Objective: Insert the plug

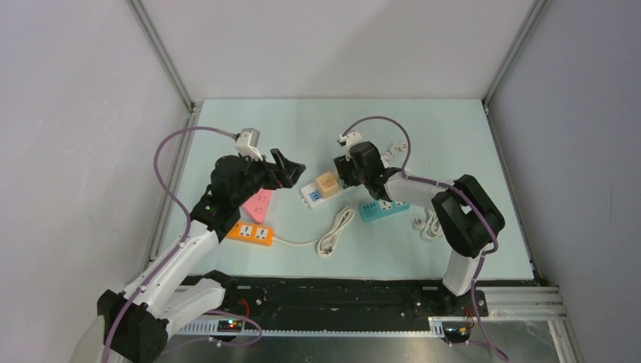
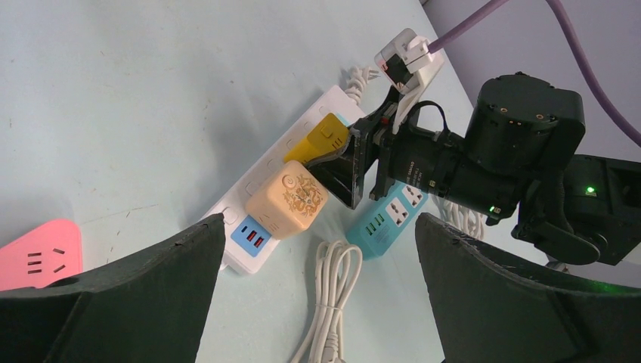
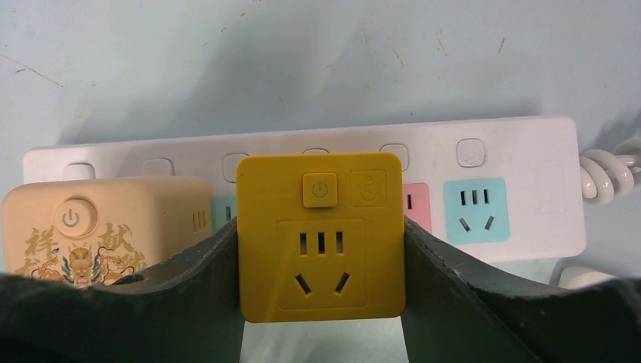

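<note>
My right gripper [image 3: 320,261] is shut on a yellow square plug adapter [image 3: 320,227], one finger on each side of it. The adapter is held against the face of the white power strip [image 3: 529,151], next to a beige cube adapter [image 3: 98,219] that is plugged in near the strip's left end. I cannot tell whether the yellow adapter is fully seated. In the left wrist view the yellow adapter [image 2: 317,138] sits on the strip [image 2: 302,125] behind the beige cube [image 2: 287,198]. My left gripper [image 2: 321,295] is open and empty, above the table left of the strip [image 1: 311,193].
A teal power strip [image 1: 384,209] lies right of the white one. A pink strip [image 1: 258,204] and an orange strip [image 1: 251,233] lie under my left arm. A bundled white cable [image 1: 335,231] lies in front; more coiled cable [image 1: 431,225] lies at the right.
</note>
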`<control>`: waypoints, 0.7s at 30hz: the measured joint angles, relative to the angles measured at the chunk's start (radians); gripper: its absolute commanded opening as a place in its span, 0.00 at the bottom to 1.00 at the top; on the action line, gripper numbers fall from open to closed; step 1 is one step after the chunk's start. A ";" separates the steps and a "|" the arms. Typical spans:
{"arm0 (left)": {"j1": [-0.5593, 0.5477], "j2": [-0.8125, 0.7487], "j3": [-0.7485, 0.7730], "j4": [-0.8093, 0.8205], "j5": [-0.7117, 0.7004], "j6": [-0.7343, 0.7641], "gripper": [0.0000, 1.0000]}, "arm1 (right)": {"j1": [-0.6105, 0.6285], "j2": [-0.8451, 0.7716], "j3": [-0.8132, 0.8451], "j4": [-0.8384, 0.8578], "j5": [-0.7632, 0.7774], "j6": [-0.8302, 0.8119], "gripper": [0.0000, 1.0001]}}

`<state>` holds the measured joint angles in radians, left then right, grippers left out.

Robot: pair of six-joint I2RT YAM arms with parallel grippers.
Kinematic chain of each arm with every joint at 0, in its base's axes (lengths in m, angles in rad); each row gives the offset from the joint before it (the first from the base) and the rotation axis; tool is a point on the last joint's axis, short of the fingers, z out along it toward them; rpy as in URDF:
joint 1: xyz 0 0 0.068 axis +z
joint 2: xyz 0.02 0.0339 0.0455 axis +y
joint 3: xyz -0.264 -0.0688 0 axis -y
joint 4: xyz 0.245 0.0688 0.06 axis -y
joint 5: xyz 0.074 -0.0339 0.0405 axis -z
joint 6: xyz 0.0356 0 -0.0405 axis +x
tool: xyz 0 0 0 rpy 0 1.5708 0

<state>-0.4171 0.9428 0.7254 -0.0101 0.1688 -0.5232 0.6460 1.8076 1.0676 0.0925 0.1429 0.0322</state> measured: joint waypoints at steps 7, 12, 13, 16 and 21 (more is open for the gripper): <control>0.000 0.000 0.000 0.000 0.000 0.000 0.99 | 0.002 -0.002 0.006 -0.011 0.009 0.021 0.16; 0.000 0.000 0.000 0.000 0.000 0.000 0.98 | 0.002 0.009 0.058 -0.084 0.011 0.061 0.32; 0.000 0.000 0.000 0.000 0.000 0.000 0.98 | 0.001 0.018 0.083 -0.116 0.011 0.073 0.35; 0.000 0.000 0.000 0.000 -0.001 0.000 0.98 | 0.000 0.039 0.143 -0.200 0.014 0.108 0.41; 0.000 0.000 0.000 0.000 -0.001 0.002 0.98 | 0.000 0.049 0.188 -0.275 0.018 0.139 0.60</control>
<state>-0.4171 0.9428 0.7254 -0.0101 0.1680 -0.5209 0.6464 1.8568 1.2560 -0.1829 0.1608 0.1711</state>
